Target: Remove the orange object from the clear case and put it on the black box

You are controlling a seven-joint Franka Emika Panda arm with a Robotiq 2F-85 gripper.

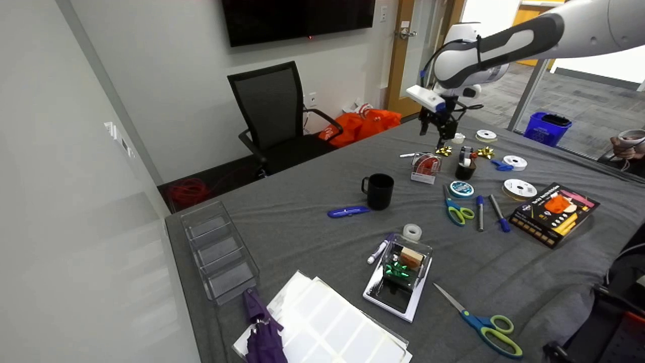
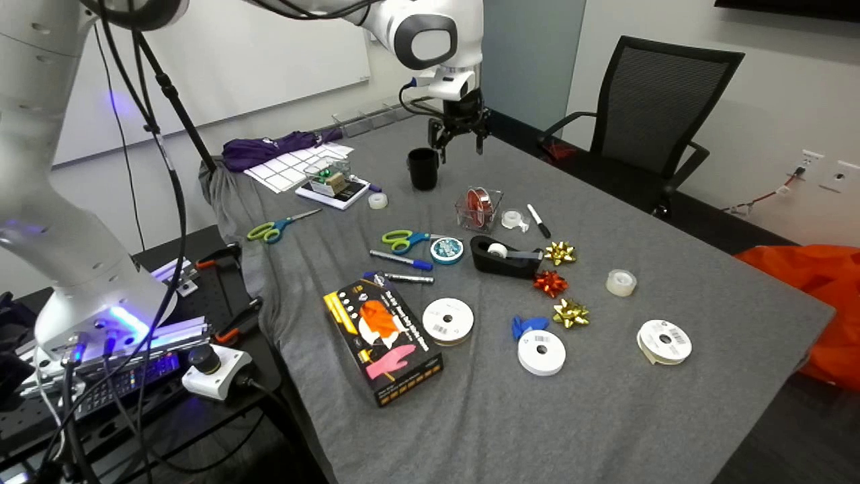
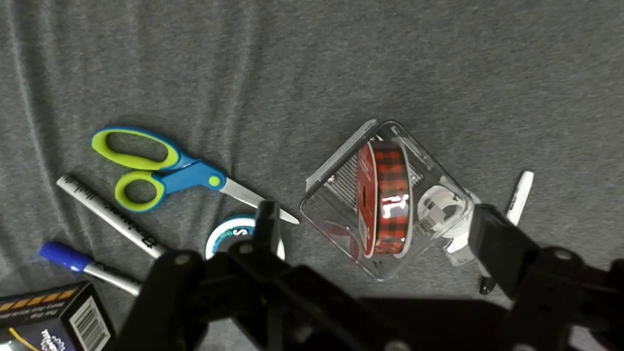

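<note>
The orange object appears to be a red-orange plaid ribbon spool (image 1: 427,165), standing on edge inside the small clear case (image 1: 423,178). In an exterior view the spool (image 2: 478,204) and case (image 2: 465,216) show too. In the wrist view the spool (image 3: 390,200) and case (image 3: 331,204) lie between the fingertips. My gripper (image 3: 376,209) is open and empty, held above the table; it also shows in both exterior views (image 1: 432,138) (image 2: 460,154). The black box (image 1: 554,212) lies flat near the robot (image 2: 383,336); its corner (image 3: 53,321) shows in the wrist view.
A tape roll (image 3: 441,209) and white marker (image 3: 520,197) lie beside the case. Scissors (image 3: 195,178), a tape dispenser (image 2: 505,259) and a black mug (image 2: 423,169) stand around. Several ribbon rolls surround the box. A second clear container (image 1: 398,267) holds a green bow and tan block.
</note>
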